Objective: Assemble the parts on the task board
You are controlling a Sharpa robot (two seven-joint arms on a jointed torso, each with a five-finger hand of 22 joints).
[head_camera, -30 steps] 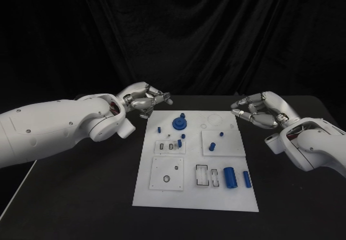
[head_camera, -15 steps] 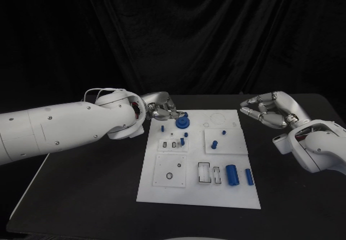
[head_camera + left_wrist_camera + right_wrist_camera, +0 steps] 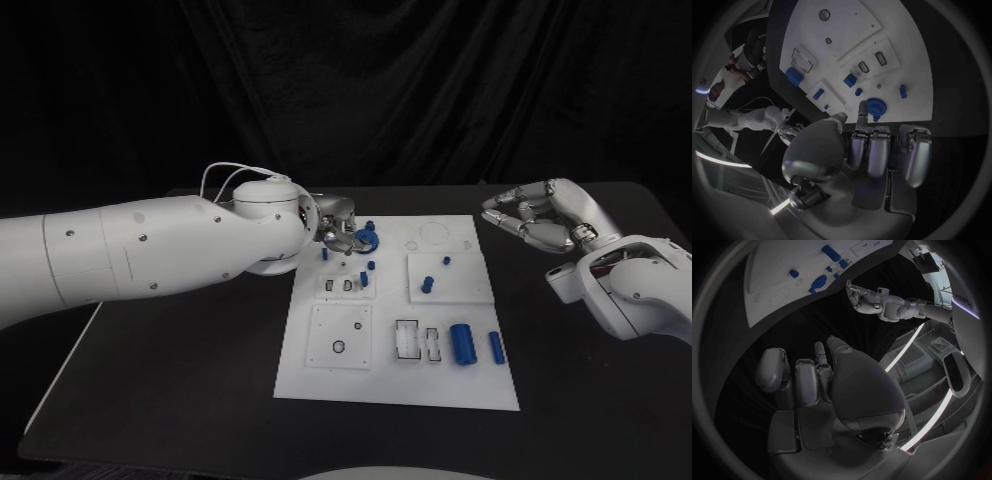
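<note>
Near edge of white board [image 3: 397, 385] is bare, well short of both hands. Next row back: square plate w/ dark ring [image 3: 336, 347], then two framed slots [image 3: 417, 345], then big blue cylinder [image 3: 463, 342] and slimmer blue peg [image 3: 495, 346] lying side by side. All of these sit nearer the robot than either hand, roughly between them.

Mid board: small plate w/ two slots [image 3: 343, 286] just on the near side of the L hand; blue peg [image 3: 428, 287] lying on the other square plate, small blue pin [image 3: 446, 264] beyond it, both apart from the R hand, toward the L one.

Far end: L hand [image 3: 338, 226] is over the board's far left corner, fingertips [image 3: 862, 107] at the blue round gear [image 3: 875, 107], by its rim in the wrist view. It's not gripped, but can't tell if it's touched; rest of fingers curled in. Small blue stubs [image 3: 858, 92] sit just past the fingertips, on the board.

R hand [image 3: 542, 220] is off the board, over black table [image 3: 173, 390], well apart from all parts, level w/ the board's far end. Fingers [image 3: 807, 380] curled in, nothing in them, clenched
</note>
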